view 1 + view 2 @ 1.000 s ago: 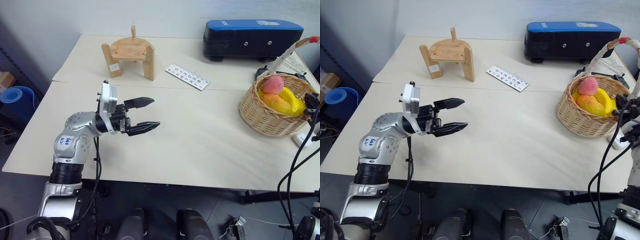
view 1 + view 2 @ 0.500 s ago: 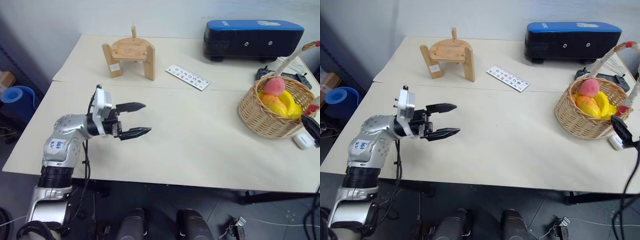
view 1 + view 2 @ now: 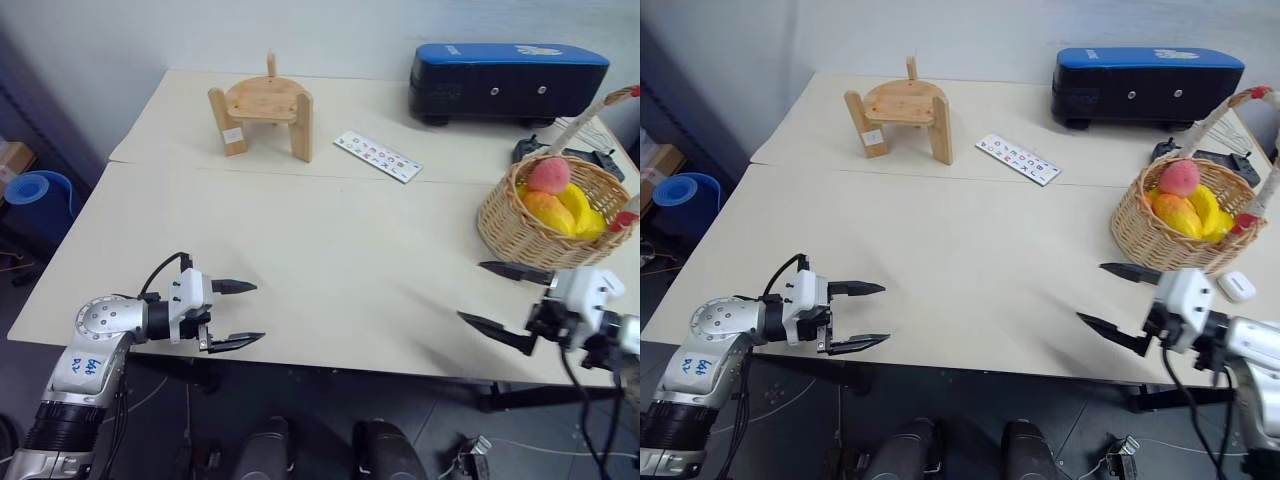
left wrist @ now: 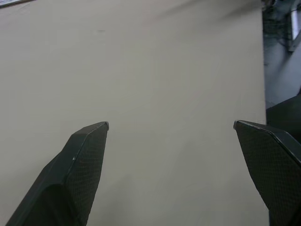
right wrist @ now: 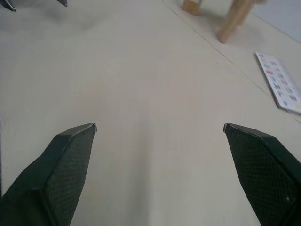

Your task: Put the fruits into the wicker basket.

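My left claw (image 3: 233,313) stands wide open and empty, low over the near left edge of the table (image 3: 330,250), with its fingers pointing to the right along the edge. My right claw (image 3: 505,296) is also wide open and holds nothing. It hangs over the near right edge, its fingers pointing left toward the other claw. In both wrist views I see only bare table between the two black fingers, so nothing is caught there.

Just beyond the right claw, on the far right side, sits the basket (image 3: 520,232). Inside it I see the peach (image 3: 548,175) on top, the mango (image 3: 547,209) under it, and the banana (image 3: 580,205) beside them. A bit of red shows at the right rim, but I cannot tell whether it is a fruit or the handle band. The fruits are piled together in the basket, and I find no fruit lying on the table.

Beside the basket, on the near right, lies a small white case (image 3: 1237,286); it is not a fruit, so I leave it. On the far side stand a wooden stand (image 3: 262,114), a card (image 3: 376,155) and a blue box (image 3: 507,77), all well apart from my claws.

I judge the task is finished, and both arms sit low and open because nothing is left to pick.
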